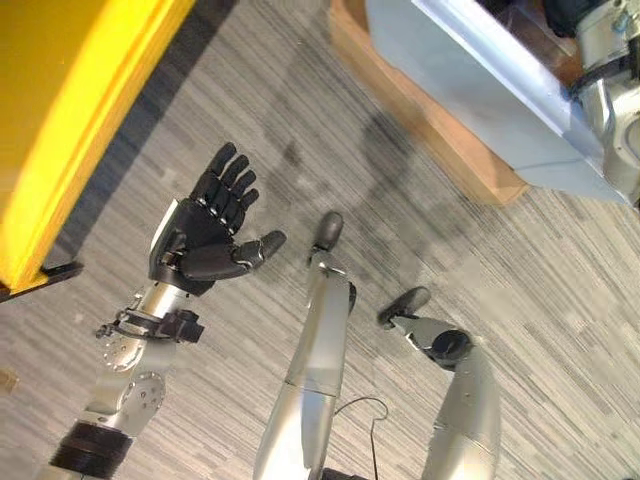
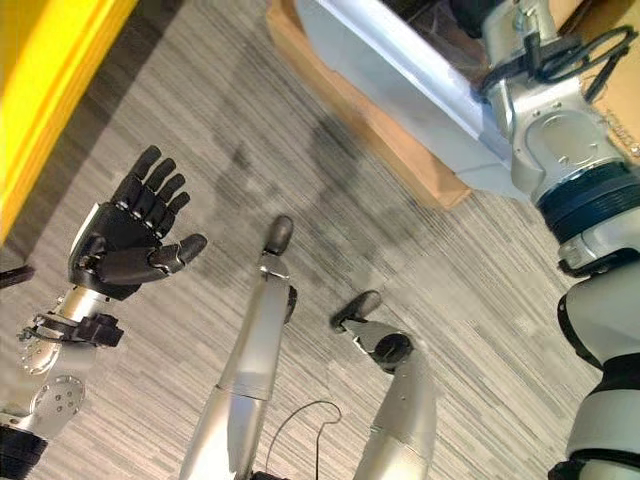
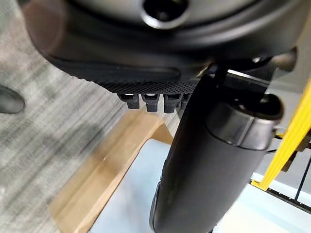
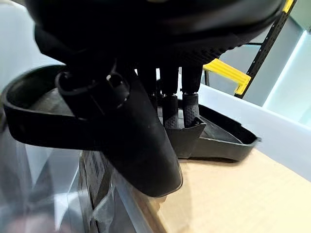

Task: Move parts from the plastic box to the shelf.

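Left hand (image 1: 205, 228) spread and empty, centre-left over carpet; right hand (image 4: 146, 114) pinching black part (image 4: 214, 141) in plastic box (image 2: 400, 75), upper right; shallow fingertip hold risked slipping.

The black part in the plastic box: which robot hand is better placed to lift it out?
The right robot hand: its fingers already touch the black part. The left robot hand hangs open above the floor, away from the plastic box.
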Available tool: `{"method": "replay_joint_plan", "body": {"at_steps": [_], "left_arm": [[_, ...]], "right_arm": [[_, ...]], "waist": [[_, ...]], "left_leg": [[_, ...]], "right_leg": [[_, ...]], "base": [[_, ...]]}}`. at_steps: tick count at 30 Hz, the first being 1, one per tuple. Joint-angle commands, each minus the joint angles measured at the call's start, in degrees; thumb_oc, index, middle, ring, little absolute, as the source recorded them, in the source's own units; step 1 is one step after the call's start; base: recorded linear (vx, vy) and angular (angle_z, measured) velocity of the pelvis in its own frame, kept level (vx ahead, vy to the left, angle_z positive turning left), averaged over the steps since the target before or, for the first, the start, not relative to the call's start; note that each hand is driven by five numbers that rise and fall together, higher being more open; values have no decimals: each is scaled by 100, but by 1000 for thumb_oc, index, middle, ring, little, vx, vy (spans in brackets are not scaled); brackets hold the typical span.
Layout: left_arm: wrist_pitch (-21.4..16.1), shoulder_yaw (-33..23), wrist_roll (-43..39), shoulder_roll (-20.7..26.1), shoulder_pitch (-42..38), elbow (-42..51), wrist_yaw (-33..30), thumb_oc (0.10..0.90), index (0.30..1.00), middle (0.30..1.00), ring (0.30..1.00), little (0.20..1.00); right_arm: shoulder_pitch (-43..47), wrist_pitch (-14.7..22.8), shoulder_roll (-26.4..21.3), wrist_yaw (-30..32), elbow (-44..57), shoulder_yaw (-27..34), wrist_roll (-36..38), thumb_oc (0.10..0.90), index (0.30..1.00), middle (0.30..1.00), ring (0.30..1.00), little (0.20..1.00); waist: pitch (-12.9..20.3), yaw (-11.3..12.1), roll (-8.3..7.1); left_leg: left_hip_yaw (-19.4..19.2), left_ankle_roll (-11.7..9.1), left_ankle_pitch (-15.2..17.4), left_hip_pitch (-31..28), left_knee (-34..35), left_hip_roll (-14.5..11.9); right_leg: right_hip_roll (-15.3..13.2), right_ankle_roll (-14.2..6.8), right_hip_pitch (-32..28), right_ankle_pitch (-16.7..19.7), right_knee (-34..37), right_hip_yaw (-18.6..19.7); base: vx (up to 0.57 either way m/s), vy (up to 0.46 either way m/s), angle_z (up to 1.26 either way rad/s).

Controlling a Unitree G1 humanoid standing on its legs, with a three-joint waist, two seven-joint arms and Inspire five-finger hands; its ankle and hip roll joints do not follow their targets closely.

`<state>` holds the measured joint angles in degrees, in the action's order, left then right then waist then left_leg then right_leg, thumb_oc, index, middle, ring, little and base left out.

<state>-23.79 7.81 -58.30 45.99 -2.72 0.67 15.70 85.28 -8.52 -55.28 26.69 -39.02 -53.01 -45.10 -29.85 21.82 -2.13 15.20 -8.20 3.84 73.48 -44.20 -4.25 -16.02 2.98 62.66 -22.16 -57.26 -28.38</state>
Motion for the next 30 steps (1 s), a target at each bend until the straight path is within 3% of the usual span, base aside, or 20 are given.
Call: {"method": "replay_joint_plan", "body": {"at_steps": [1, 7, 20, 26, 30], "left_arm": [[-592, -236, -218, -447, 12, 494, 427, 900, 1000, 1000, 1000, 1000], [-469, -462, -298, -463, 268, 615, 775, 900, 1000, 1000, 1000, 1000], [8, -771, -150, -498, 596, 935, 1107, 900, 1000, 1000, 1000, 1000], [197, -922, 21, -533, 840, 1157, 1499, 900, 1000, 1000, 1000, 1000], [280, -1021, -45, -503, 1082, 1318, 1613, 900, 1000, 1000, 1000, 1000]], "right_arm": [[-403, 577, 136, 409, 51, -146, -128, 400, 300, 300, 300, 300], [-855, 852, 272, 743, 498, 414, -454, 400, 300, 300, 300, 300], [-1742, 305, 468, 1099, 1053, 1435, -902, 400, 300, 300, 300, 300], [-1582, -24, 25, 952, 1155, 1745, -797, 400, 300, 300, 300, 300], [-1680, 22, -346, 677, 1286, 1954, -556, 400, 300, 300, 300, 300]], "waist": [[6, 123, 357], [6, 126, 346], [6, 120, 290], [39, 188, 213], [433, 162, 79]], "left_leg": [[-427, 533, -697, -356, 1115, -157], [-701, 508, -667, -1412, 1520, -325], [-1087, 371, -613, -3502, 2320, -603], [-1227, 343, -738, -4773, 2882, -635], [-1370, 314, -729, -5455, 3305, -645]], "right_leg": [[286, -629, -179, 194, -469, -225], [324, -635, -1102, 192, -125, -166], [668, -585, -3175, 315, 937, -49], [872, -490, -4470, 552, 1823, 29], [975, -538, -5229, 694, 2626, 130]], "base": [[-53, -12, -9], [-46, -9, -10], [26, -22, -13], [89, -6, -5], [180, 72, -4]]}}
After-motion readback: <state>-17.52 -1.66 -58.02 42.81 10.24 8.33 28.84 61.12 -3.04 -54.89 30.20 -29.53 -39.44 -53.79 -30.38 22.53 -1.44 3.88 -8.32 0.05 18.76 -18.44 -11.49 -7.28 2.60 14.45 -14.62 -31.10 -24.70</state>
